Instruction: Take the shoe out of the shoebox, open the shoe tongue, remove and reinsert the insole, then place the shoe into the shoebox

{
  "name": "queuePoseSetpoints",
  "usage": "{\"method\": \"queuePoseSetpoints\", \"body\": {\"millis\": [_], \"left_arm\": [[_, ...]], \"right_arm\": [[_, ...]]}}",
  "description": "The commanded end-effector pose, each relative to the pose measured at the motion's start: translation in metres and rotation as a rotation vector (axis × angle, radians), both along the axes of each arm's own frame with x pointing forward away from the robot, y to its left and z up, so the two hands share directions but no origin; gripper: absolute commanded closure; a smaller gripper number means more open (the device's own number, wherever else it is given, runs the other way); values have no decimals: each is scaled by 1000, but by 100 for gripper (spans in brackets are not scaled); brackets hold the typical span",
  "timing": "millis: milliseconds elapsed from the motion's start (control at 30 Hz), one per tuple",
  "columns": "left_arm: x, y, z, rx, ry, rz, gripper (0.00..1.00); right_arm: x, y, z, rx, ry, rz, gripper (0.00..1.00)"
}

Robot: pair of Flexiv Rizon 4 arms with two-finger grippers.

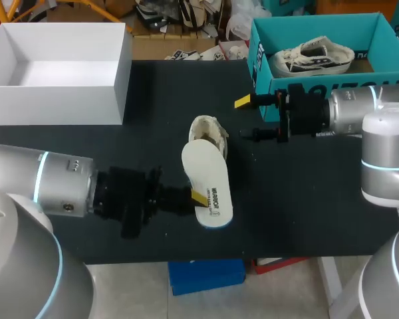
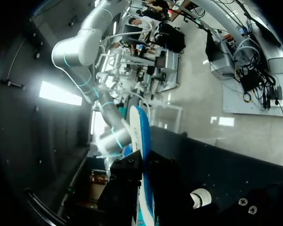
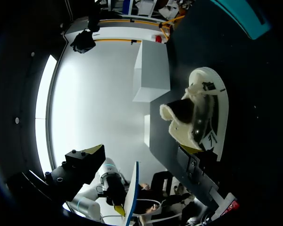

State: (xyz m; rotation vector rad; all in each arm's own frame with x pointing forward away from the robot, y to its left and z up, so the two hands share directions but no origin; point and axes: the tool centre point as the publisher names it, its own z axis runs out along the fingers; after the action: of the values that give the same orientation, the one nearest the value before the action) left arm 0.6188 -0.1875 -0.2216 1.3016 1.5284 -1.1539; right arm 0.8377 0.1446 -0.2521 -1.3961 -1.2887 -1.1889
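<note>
Shoe (image 1: 209,133) lies near the middle of the black table (image 1: 159,93), outside the teal shoebox (image 1: 319,85), which holds a second shoe (image 1: 312,56). The white insole (image 1: 209,179) is out, up in the air above the shoe, one end clamped between the fingers of the left gripper (image 1: 198,196). The right gripper (image 1: 248,118) hovers beside the shoebox, fingers spread wide around nothing. A white box (image 1: 60,66) stands far left

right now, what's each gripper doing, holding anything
left gripper: closed on the insole
right gripper: open, holding nothing
</note>
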Motion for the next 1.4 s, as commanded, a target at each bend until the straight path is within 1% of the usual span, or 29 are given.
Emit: {"method": "queuePoseSetpoints", "body": {"millis": [33, 67, 100, 133, 200, 233, 267, 333, 367, 400, 467, 633, 867, 1067, 1167, 1267, 1400], "left_arm": [[-5, -3, 0, -48, -56, -45, 100], [-7, -5, -3, -50, -111, -48, 100], [-8, -8, -8, -23, -171, -56, 100], [-8, -9, -13, -61, -176, -72, 100], [-7, -12, -26, -18, -246, -54, 100], [-4, -11, -31, -28, -258, -41, 100], [-2, -12, -35, -4, -300, -27, 100], [4, -11, -44, -16, -333, -26, 100], [5, -11, -46, 2, -358, -25, 100], [10, -11, -50, -29, -349, -35, 100], [17, -10, -54, -18, -353, -32, 100], [37, -7, -65, -34, -374, -41, 100], [76, 1, -78, -53, -375, -31, 100], [111, 4, -82, -49, -378, -5, 100], [125, 4, -83, -43, -378, 1, 100], [137, 4, -83, -42, -377, 9, 100], [146, 3, -78, -46, -388, 13, 100]], "right_arm": [[0, 1, -1, 0, -1, -3, 0], [0, 1, -1, 0, -1, -3, 0], [0, 1, -1, 0, -1, -3, 0], [0, 1, -1, 0, -1, -3, 0], [0, 1, -1, 0, -1, -3, 0], [0, 1, -1, 0, -1, -3, 0], [0, 1, -1, 0, -1, -3, 0], [0, 1, -1, 0, -1, -3, 0], [0, 1, -1, 0, -1, -3, 0], [0, 1, -1, 0, -1, -3, 0], [0, 1, -1, 0, -1, -3, 0], [0, 1, -1, 0, -1, -3, 0], [0, 1, -1, 0, -1, -3, 0], [0, 1, -1, 0, -1, -3, 0], [0, 1, -1, 0, -1, -3, 0], [0, 1, -1, 0, -1, -3, 0], [0, 1, -1, 0, -1, -3, 0]]}}
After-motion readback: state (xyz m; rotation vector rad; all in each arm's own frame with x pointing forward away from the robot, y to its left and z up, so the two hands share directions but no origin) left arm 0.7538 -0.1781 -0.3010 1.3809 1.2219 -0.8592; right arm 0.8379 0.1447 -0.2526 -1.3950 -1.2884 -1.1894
